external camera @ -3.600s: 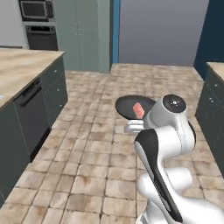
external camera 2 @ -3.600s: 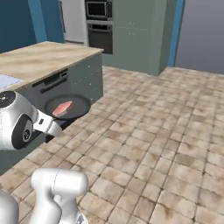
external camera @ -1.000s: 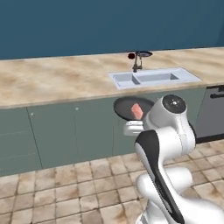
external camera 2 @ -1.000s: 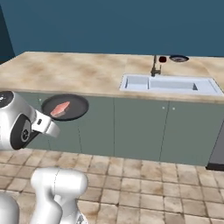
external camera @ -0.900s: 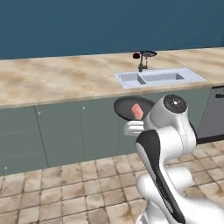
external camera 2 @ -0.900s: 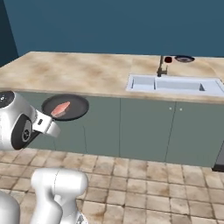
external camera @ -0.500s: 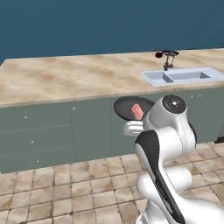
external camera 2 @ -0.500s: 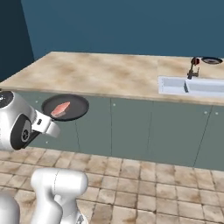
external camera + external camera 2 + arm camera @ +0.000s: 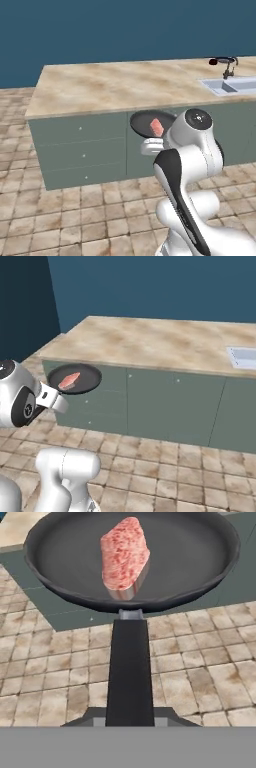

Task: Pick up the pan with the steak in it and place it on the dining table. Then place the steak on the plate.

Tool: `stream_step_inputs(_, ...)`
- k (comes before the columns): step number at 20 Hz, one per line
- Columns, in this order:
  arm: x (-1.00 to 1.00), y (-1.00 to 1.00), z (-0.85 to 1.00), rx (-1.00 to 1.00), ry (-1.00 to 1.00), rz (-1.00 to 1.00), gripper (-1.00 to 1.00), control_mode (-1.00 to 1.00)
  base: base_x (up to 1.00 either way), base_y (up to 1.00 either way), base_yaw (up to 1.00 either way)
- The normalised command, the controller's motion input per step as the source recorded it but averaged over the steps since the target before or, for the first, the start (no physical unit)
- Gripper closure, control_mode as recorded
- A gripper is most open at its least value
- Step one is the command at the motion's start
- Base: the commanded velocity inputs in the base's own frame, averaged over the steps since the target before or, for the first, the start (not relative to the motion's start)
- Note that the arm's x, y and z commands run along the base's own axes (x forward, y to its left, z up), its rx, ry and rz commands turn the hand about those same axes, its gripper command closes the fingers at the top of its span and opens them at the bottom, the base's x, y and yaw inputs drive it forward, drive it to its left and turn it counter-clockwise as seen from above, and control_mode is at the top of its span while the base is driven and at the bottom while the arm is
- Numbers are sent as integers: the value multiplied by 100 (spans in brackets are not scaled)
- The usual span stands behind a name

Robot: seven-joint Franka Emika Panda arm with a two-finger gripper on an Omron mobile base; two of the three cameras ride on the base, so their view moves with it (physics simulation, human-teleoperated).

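Aloft | fingers (image 9: 130, 714) pinched pan (image 9: 131, 559) handle | steak (image 9: 124, 553) lay centred | judged: keep level, clear worktop (image 9: 125, 85) edge, lower gently

In the left base view, the pan (image 9: 146, 123) sits at frame centre, above the floor (image 9: 75, 215) and in front of the bench (image 9: 115, 85) base, with the arm (image 9: 192, 150) directly to its right. The steak (image 9: 157, 127) lies in the pan, toward its right side. The sink (image 9: 231, 86) is inset in the bench top at the right edge, with the tap (image 9: 227, 64) behind it.

In the right base view, the pan (image 9: 75, 378) is at centre left, in front of the bench (image 9: 165, 346) corner.

In the hand view, the handle (image 9: 129, 672) runs from the tool (image 9: 129, 718) at bottom centre up to the pan bowl across the top.
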Motion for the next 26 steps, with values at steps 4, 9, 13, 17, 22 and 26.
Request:
stream_step_inputs(4, 0, 0, 0, 0, 0, 0, 100, 100, 18, 100, 4)
stream_step_inputs(9, 0, 0, 0, 0, 0, 0, 100, 100, 18, 100, 4)
stream_step_inputs(13, 0, 0, 0, 0, 0, 0, 100, 100, 14, 100, 3)
stream_step_inputs(17, 0, 0, 0, 0, 0, 0, 100, 100, 12, 100, 4)
stream_step_inputs(22, 0, 0, 0, 0, 0, 0, 100, 100, 16, 100, 2)
stream_step_inputs(26, 0, 0, 0, 0, 0, 0, 100, 100, 11, 100, 2)
